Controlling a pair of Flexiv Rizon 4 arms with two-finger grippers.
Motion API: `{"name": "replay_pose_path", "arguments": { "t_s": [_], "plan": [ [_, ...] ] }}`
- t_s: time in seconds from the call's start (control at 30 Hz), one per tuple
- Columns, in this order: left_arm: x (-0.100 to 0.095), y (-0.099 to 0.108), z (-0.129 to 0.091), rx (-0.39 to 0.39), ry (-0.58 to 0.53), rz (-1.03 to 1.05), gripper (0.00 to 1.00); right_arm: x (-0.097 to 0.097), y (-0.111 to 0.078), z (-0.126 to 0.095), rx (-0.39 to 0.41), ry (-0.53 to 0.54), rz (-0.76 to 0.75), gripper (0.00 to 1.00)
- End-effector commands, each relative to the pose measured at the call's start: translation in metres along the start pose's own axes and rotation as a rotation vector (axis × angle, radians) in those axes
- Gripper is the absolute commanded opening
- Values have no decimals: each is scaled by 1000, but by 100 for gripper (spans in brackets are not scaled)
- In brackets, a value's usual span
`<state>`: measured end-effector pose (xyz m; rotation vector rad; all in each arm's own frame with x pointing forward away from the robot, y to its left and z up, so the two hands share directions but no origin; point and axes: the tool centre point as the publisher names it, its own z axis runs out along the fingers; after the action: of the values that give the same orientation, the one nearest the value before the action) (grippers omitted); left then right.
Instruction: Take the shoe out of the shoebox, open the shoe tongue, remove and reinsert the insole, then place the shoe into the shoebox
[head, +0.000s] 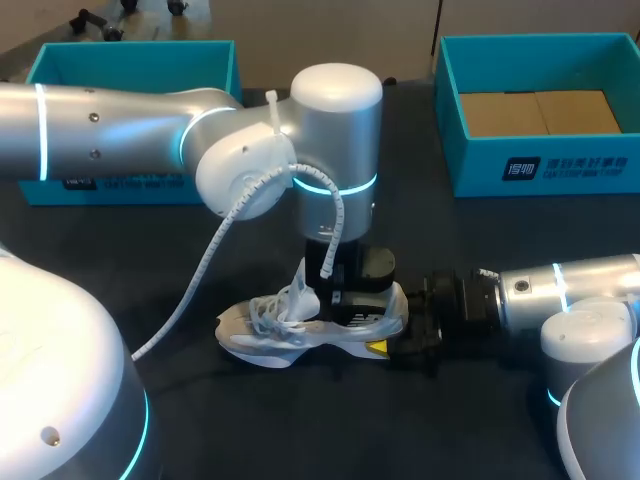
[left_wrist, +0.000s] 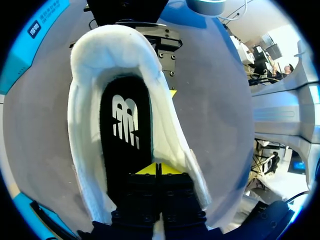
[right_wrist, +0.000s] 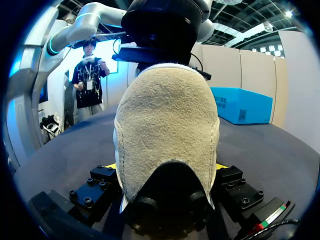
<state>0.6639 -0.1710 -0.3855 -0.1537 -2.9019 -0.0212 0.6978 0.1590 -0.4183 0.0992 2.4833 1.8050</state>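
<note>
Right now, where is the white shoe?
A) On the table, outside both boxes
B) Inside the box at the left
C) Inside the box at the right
A: the shoe lies on the dark table in front of the boxes, and the box at the right shows only its bare brown bottom.

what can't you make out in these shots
Front of the insole: left wrist view, the left hand covers it.
Inside of the left box: head view, the left arm blocks it.
Shoe beyond its heel: right wrist view, the heel fills the space at the right hand.
</note>
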Motion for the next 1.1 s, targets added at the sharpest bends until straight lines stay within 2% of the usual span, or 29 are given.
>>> {"name": "replay_pose_path", "arguments": {
  "t_s": [0.03, 0.33, 0.53, 1.1],
  "plan": [
    [4, 0, 1, 4, -25, -2, 23, 1, 1, 1, 5, -1, 0, 0],
    [0, -5, 6, 6, -102, 1, 30, 1, 1, 1, 5, -1, 0, 0],
    [-5, -5, 10, 7, -160, -2, 38, 1, 1, 1, 5, -1, 0, 0],
    [-36, -11, 18, -13, -337, -27, 38, 1, 1, 1, 5, -1, 0, 0]
  ]
}}
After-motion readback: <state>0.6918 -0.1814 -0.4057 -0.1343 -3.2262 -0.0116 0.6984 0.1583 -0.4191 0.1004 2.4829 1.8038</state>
